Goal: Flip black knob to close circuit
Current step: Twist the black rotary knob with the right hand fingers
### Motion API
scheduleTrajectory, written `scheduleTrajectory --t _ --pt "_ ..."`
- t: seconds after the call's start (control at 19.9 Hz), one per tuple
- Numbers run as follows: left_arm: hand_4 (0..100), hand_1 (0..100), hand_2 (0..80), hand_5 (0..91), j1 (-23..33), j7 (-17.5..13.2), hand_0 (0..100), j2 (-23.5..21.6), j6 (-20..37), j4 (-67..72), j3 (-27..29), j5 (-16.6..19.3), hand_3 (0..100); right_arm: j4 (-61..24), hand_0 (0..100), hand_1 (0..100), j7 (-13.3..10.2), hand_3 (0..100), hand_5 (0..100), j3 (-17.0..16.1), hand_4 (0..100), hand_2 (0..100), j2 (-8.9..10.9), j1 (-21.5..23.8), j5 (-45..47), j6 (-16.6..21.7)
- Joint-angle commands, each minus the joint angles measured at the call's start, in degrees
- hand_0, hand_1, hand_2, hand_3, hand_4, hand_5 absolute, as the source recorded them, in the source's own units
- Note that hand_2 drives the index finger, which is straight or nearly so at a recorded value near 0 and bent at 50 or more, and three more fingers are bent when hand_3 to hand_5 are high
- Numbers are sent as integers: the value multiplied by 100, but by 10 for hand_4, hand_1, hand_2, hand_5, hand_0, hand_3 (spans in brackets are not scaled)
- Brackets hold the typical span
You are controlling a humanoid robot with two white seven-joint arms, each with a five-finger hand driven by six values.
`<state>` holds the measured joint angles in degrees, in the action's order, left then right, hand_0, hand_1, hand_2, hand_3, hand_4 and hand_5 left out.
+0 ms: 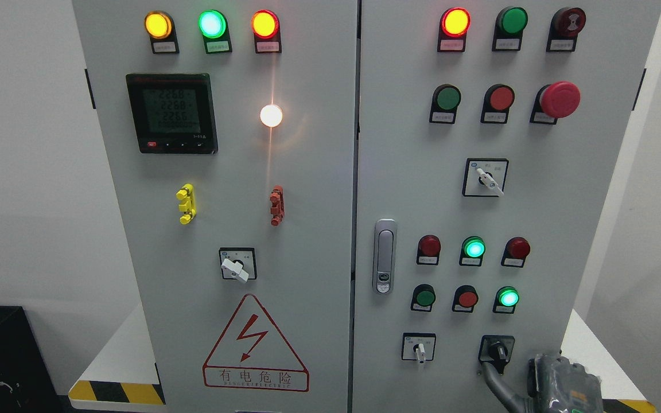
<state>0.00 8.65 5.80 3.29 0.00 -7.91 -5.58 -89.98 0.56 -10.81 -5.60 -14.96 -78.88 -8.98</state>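
Head view: black knob (pixel 497 350) low on right door of cabinet (pixel 307 229), bottom row, right of white-handled switch (pixel 419 347). Right hand (pixel 563 381) at lower right corner, just right of and below knob; grey finger (pixel 494 384) reaches up to knob's lower edge, contact unclear; how far hand is closed cannot be told. Left arm out of view. Selector switches: three white-handled, one black. Red mushroom button (pixel 559 99): one. Door latch (pixel 384 256): one
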Motion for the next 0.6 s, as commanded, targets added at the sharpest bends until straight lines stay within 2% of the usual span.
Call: scheduleTrajectory --t 0.0,0.55 --pt "0 556 0 0 132 -4 120 0 -3 -176 0 4 0 7 0 9 -12 1000 942 -342 908 865 50 2 22 -8" --pt "0 556 0 0 132 -4 120 0 -3 -176 0 -5 0 -63 0 9 -29 1000 941 -413 904 865 50 2 66 36"
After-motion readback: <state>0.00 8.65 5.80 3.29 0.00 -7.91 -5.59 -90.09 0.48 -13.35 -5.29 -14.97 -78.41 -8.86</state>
